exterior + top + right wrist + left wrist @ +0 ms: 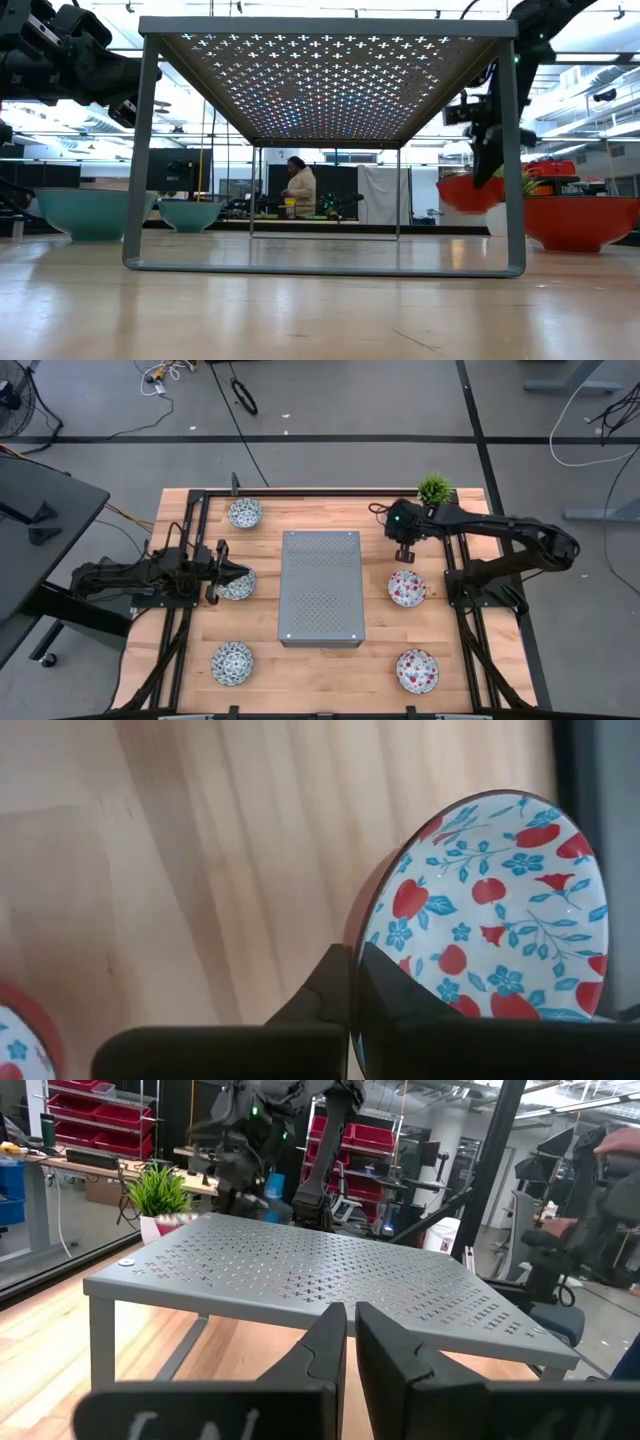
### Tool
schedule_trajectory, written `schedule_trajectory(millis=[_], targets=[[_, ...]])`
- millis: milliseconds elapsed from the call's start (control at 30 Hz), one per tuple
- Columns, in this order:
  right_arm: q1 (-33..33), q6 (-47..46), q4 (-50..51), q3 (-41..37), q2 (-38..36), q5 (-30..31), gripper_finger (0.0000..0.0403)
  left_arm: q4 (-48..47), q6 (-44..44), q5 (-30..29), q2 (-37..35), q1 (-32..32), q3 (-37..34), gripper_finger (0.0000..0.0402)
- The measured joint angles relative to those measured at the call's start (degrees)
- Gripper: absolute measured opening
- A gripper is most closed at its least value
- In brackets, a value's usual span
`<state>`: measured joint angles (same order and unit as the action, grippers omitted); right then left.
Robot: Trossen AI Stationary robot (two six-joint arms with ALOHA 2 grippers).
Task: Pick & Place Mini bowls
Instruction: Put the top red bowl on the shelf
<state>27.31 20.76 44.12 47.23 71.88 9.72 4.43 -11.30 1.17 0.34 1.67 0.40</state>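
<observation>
The pale wooden surface (330,670) carries a grey perforated stand (320,586) at its middle, with black rails running along its left and right sides. In the high view five mini bowls lie on the wood. Two red-patterned ones sit on the right side, one near the front right corner (416,671) and one beside the stand's right flank (406,588). Three blue-green ones stand on the left: one near the front left corner (232,663), one by the stand's left flank (238,584) and one toward the back left (245,513).

The sixth, a red floral bowl (490,920), hangs tilted above the wood toward the back right. The right gripper (404,550) has its jaws shut on its rim, as the right wrist view shows. The left gripper (232,572) hovers at the middle blue-green bowl with its jaws nearly closed and nothing between them.

A small green potted plant (434,488) stands at the back edge, right of the stand. Beyond lies grey floor with black tape lines and loose cables. In the low view, a person (298,188) stands far back among desks.
</observation>
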Motion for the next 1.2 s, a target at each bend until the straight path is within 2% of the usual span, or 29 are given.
schedule_trajectory(millis=[133, 567, 833, 1033, 1200], targets=[[0.0, 1.9, 3.3, 4.9, -0.8, 1.8, 0.0, 0.0, 0.0, 0.0, 0.0, 0.0, 0.0, 0.0032], [-0.4, 5.6, 9.2, 20.7, -1.1, 2.0, 0.0, 0.0, 0.0, 0.0, 0.0, 0.0, 0.0, 0.0032], [-5.9, 15.3, 10.0, 28.2, -1.1, 5.8, 0.0, 0.0, 0.0, 0.0, 0.0, 0.0, 0.0, 0.0032], [-10.0, 19.5, 10.0, 31.1, -1.1, 5.9, 0.0, 0.0, 0.0, 0.0, 0.0, 0.0, 0.0, 0.0032], [-13.5, 26.6, 10.0, 32.1, -1.0, 5.9, 0.0, 0.0, 0.0, 0.0, 0.0, 0.0, 0.0, 0.0032]])
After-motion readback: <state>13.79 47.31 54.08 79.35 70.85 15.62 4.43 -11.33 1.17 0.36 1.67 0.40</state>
